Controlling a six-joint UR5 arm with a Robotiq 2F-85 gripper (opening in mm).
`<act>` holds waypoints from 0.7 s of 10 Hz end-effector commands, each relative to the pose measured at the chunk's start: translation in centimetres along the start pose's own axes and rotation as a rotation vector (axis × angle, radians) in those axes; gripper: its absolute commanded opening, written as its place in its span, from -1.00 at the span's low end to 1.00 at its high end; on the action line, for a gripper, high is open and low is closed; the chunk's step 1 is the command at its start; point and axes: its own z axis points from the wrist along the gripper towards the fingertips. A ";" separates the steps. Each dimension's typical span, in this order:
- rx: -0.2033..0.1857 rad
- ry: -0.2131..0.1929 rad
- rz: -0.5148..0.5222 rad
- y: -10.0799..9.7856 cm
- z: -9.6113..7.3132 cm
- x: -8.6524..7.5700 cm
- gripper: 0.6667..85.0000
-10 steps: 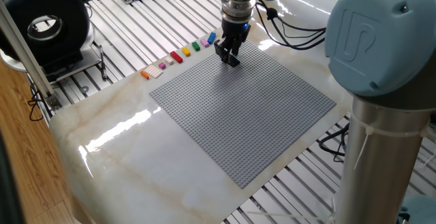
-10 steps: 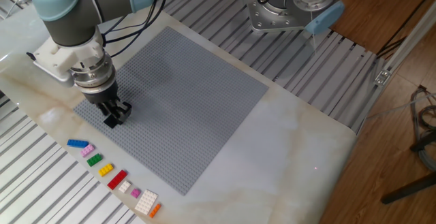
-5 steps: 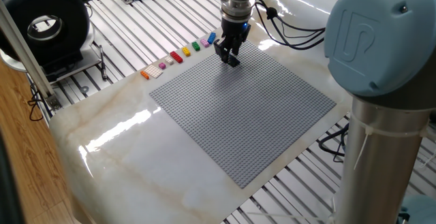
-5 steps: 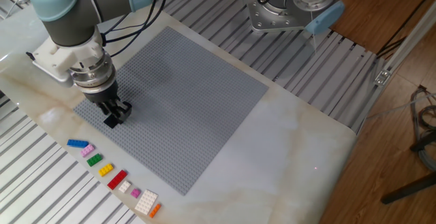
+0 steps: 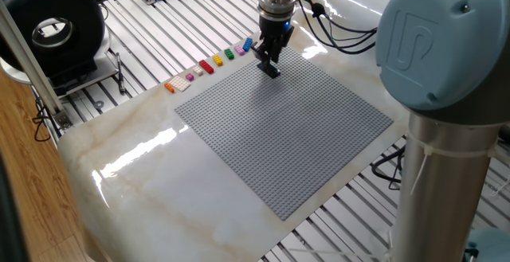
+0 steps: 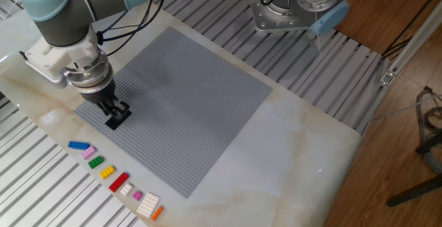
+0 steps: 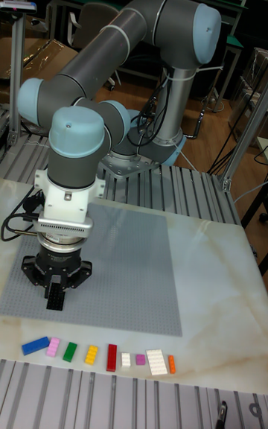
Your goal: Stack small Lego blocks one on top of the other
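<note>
small lego blocks: a row on the marble just off the near edge of the grey baseplate (image 6: 179, 96). blue (image 6: 79, 145), pink (image 6: 88, 154), green (image 6: 96, 162), yellow (image 6: 107, 172), red (image 6: 119, 182), then pale pieces and an orange (image 6: 157, 213) at the far end.
dark navy block (image 6: 117, 119): under my fingertips, low on the baseplate near its corner.
gripper (image 6: 116, 114): mine, jaws narrow, closed above the navy block as far as i can judge; contact faces are too small to see.
seating: cannot tell if the studs are engaged.
risk, lifting off: if my fingers catch, the brick may come up with me or tilt.
risk, alignment: a skewed base would make every later brick lean.
risk, next pick: row bricks sit close together; my fingers could nudge a neighbour.
</note>
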 end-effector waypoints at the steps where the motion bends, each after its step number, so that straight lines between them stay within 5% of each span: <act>1: 0.001 -0.023 0.037 -0.2 0.1 -0.8 -0.99; 7: -0.004 -0.017 0.082 0.8 0.1 -0.4 -0.99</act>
